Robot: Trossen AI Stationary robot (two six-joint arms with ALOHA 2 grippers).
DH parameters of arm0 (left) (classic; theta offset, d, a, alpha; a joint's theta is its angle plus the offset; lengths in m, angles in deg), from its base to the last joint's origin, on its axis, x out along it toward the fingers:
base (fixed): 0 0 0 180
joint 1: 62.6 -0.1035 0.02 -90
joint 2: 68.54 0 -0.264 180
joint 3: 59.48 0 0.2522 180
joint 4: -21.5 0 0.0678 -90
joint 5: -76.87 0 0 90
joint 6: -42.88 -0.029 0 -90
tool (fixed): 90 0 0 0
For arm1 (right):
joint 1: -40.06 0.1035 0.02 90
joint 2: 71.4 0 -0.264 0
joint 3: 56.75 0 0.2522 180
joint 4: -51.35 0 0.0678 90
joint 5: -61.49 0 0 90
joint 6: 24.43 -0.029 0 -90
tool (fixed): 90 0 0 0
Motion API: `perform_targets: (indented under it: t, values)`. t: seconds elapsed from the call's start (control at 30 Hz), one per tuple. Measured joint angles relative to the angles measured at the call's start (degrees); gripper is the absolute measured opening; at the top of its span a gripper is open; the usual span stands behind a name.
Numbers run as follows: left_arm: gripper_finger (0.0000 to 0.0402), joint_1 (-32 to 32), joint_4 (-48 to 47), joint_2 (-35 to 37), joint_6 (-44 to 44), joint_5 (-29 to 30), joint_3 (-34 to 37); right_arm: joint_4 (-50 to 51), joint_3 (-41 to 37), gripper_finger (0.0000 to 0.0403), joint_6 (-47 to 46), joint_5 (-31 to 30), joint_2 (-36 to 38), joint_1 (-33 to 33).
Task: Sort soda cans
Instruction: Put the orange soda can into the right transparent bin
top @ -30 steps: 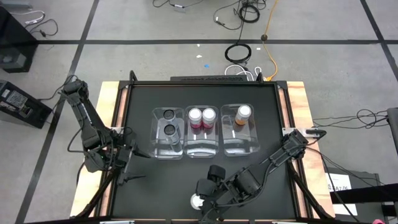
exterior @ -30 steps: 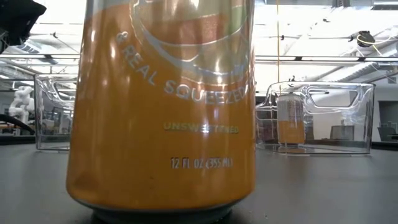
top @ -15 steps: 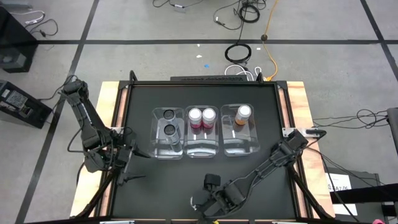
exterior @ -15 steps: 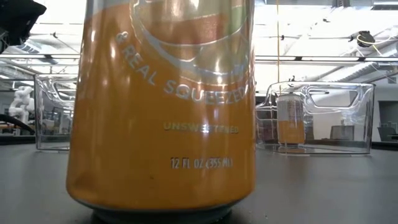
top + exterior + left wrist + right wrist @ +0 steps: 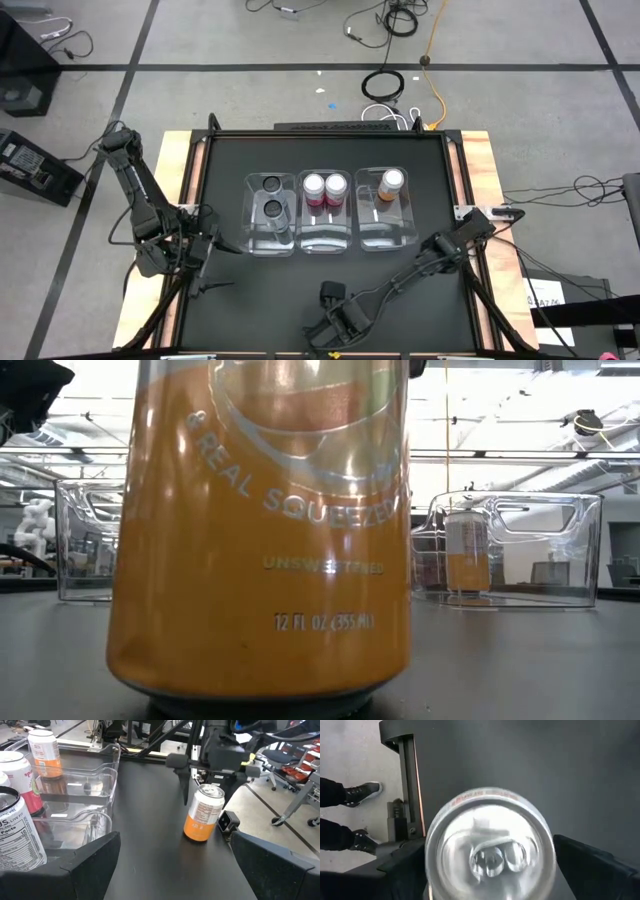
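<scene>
Right gripper (image 5: pixel 209 779) straddles orange can (image 5: pixel 202 813), bins (image 5: pixel 329 212) nearly touching.

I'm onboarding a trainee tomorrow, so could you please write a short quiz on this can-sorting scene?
1. True or false: the right gripper hangs open above the loose orange can.
2. How many cans stand in the middle bin? A) one B) two C) three
3. Fill in: the left gripper waits open near the table's ___ edge.

Key: 1 true; 2 B, the two pink-red cans; 3 left.
</scene>
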Motion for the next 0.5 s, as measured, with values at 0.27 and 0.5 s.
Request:
perform_targets:
  t: [0.27, 0.5]
  values:
    - [0.0386, 0.01, -0.03, 0.0, 0.02, -0.02, 0.0, -1.05, 0.0, 0.0359, 0.87, 2.05, -2.02, -0.92]
    - [0.0386, -0.01, -1.27, 0.0, 0.04, -0.02, 0.0, -2.61, 0.0, 0.0279, 1.87, 2.48, -2.65, -1.12]
